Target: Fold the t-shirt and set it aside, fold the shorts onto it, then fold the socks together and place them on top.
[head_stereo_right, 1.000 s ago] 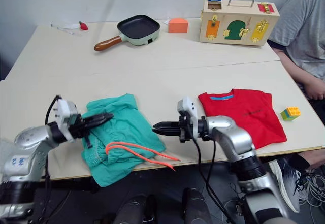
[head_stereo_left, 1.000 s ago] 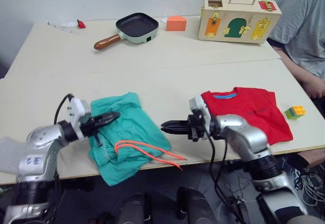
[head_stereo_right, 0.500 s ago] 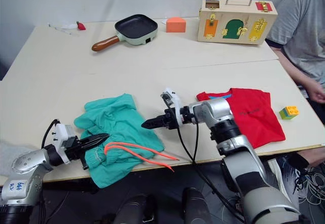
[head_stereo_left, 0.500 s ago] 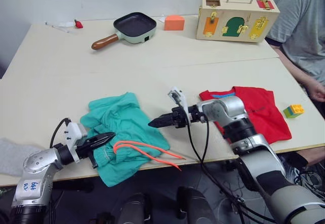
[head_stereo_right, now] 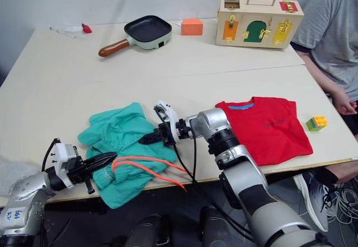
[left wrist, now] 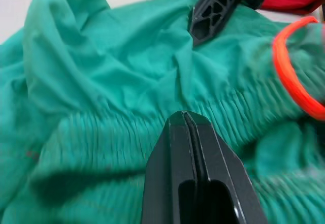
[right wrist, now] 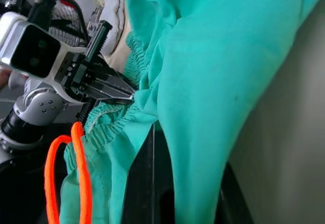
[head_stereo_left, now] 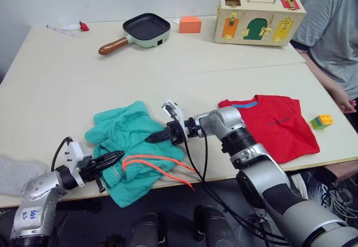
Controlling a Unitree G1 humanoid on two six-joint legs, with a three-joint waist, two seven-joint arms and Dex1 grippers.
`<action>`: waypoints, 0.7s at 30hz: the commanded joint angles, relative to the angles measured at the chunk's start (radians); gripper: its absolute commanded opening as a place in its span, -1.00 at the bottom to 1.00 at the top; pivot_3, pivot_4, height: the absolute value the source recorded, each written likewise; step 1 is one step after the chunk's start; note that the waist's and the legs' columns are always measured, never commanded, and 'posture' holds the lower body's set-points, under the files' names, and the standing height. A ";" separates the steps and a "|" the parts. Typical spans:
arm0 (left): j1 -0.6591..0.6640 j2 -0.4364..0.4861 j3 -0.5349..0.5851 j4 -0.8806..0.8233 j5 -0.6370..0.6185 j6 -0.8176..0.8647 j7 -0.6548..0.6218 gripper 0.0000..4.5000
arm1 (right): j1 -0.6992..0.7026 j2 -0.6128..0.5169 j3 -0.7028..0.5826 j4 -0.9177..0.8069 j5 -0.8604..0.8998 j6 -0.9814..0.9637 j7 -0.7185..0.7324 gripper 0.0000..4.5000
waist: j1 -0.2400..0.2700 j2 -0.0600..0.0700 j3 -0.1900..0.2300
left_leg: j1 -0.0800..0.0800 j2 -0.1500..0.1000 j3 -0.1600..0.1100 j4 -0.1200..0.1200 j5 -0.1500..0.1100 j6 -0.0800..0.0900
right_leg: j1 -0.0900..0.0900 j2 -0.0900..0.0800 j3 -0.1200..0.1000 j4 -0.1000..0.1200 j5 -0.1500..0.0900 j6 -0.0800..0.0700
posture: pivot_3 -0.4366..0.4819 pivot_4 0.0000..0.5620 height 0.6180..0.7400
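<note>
Both grippers – L gripper (head_stereo_left: 114, 158), R gripper (head_stereo_left: 152, 138) – at shorts (head_stereo_left: 126, 132)

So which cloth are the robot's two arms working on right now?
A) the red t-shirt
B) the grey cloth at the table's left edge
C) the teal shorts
C: both the left end effector and right end effector sit at the teal shorts, while the t-shirt lies apart.

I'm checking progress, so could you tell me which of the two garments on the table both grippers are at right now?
The teal shorts, crumpled with an orange drawstring; the left gripper and right gripper both meet them. The red t-shirt lies flat, apart.
</note>
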State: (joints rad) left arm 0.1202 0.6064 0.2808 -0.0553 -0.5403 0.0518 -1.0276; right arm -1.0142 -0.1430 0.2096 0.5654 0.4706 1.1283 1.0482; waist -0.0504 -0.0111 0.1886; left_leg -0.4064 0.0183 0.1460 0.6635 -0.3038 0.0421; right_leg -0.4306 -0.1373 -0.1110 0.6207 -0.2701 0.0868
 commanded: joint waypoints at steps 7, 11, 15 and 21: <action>-0.003 0.025 0.024 -0.413 -0.239 0.263 0.128 0.11 | 0.081 -0.557 -0.117 -0.481 0.310 0.262 0.326 -1.00 | 0.017 0.001 0.001 | -0.001 -0.003 0.000 0.000 -0.004 0.004 | 0.001 -0.004 -0.001 -0.008 0.000 0.000 | -0.05 -0.47 1.00; -0.048 0.018 0.006 -0.447 -0.258 0.302 0.166 0.70 | 0.107 -0.837 -0.095 -0.501 0.322 0.228 0.484 -1.00 | 0.022 0.003 0.002 | 0.000 -0.002 0.000 -0.001 -0.004 0.004 | 0.002 -0.002 -0.002 -0.011 0.000 0.000 | -0.05 -0.47 1.00; -0.065 0.008 -0.023 -0.447 -0.256 0.320 0.172 0.99 | 0.098 -1.058 -0.027 -0.419 0.301 0.137 0.565 -1.00 | 0.020 0.005 0.003 | 0.000 -0.002 0.003 -0.001 -0.004 0.004 | 0.002 -0.002 -0.004 -0.011 0.000 0.001 | -0.05 -0.47 1.00; -0.079 0.005 -0.048 -0.424 -0.226 0.297 0.145 0.99 | 0.055 -1.157 0.173 -0.114 0.105 -0.243 0.566 -1.00 | 0.021 0.005 0.003 | 0.001 0.000 0.007 0.001 -0.003 0.003 | 0.002 -0.002 -0.008 -0.012 0.001 0.001 | -0.05 -0.47 1.00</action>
State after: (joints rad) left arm 0.0474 0.6070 0.2268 -0.4631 -0.7723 0.3656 -0.8687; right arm -0.9322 -1.2813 0.3568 0.3705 0.6417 1.0086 1.5639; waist -0.0297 -0.0065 0.1914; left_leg -0.4054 0.0187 0.1540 0.6650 -0.3063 0.0448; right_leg -0.4286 -0.1397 -0.1189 0.6092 -0.2695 0.0880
